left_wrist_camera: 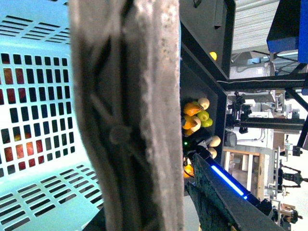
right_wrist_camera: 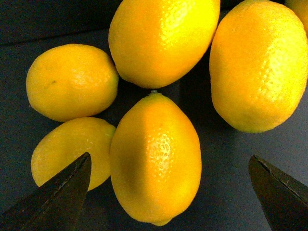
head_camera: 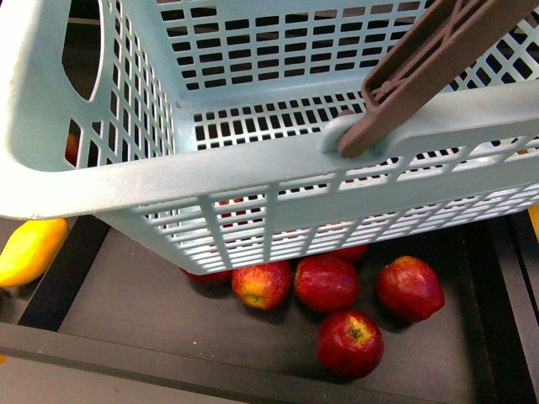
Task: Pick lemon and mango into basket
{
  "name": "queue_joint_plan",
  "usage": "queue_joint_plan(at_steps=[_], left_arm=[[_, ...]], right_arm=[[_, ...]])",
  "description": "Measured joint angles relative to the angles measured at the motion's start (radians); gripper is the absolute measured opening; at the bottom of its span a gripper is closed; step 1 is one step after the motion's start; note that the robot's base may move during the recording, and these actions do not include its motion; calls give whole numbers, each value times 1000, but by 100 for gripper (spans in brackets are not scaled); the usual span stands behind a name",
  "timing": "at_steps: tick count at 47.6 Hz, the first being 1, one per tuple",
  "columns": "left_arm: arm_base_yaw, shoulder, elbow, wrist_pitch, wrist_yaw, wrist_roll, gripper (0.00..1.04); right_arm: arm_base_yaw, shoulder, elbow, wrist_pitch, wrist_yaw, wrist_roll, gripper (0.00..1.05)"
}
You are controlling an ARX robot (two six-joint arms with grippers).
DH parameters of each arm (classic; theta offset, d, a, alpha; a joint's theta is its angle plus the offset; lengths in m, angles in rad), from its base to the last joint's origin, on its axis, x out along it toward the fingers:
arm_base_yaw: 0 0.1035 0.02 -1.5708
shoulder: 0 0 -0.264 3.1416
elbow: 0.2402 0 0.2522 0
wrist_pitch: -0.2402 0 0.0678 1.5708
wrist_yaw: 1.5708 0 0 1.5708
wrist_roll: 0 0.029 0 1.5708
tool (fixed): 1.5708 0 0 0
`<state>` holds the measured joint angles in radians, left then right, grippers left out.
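Note:
The light teal basket (head_camera: 253, 181) fills the front view, lifted above the fruit bins, with its brown handle (head_camera: 438, 63) raised at the upper right. In the left wrist view that handle (left_wrist_camera: 130, 96) runs through the middle, and my left gripper (left_wrist_camera: 149, 207) is shut on it; one dark finger (left_wrist_camera: 216, 192) shows beside it. The basket's slotted floor (left_wrist_camera: 33, 144) holds nothing I can see. My right gripper (right_wrist_camera: 169, 192) hangs open just above a lemon (right_wrist_camera: 156, 159), one dark fingertip on each side and neither touching it. The mango is at the left edge of the front view.
Several more lemons (right_wrist_camera: 163, 38) lie packed around the nearest one on a dark bin floor. Red apples (head_camera: 327, 282) sit in a dark bin under the basket. The long yellow mango (head_camera: 29, 248) lies in the bin to the left. Mixed fruit (left_wrist_camera: 195, 118) shows beyond the handle.

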<state>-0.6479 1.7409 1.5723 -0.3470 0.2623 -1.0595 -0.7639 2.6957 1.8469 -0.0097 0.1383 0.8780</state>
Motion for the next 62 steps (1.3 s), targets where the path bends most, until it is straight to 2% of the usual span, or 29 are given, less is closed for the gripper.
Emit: queue_joint_plan(at_steps=[28, 35, 39, 46, 51, 62], left_arm=[[0, 0, 0, 0, 0, 0, 27], [0, 0, 0, 0, 0, 0, 27], [0, 0, 0, 0, 0, 0, 27], [0, 0, 0, 0, 0, 0, 27], [0, 0, 0, 0, 0, 0, 27], [0, 0, 0, 0, 0, 0, 27]], right_arm=[[19, 164, 199, -97, 27, -6, 95], [27, 177, 212, -117, 39, -8, 69], [27, 175, 196, -97, 37, -11, 65], [23, 108, 60, -8, 7, -45, 64], [20, 4, -110, 84, -33, -101, 64], [53, -415, -603, 322, -188, -411, 64]])
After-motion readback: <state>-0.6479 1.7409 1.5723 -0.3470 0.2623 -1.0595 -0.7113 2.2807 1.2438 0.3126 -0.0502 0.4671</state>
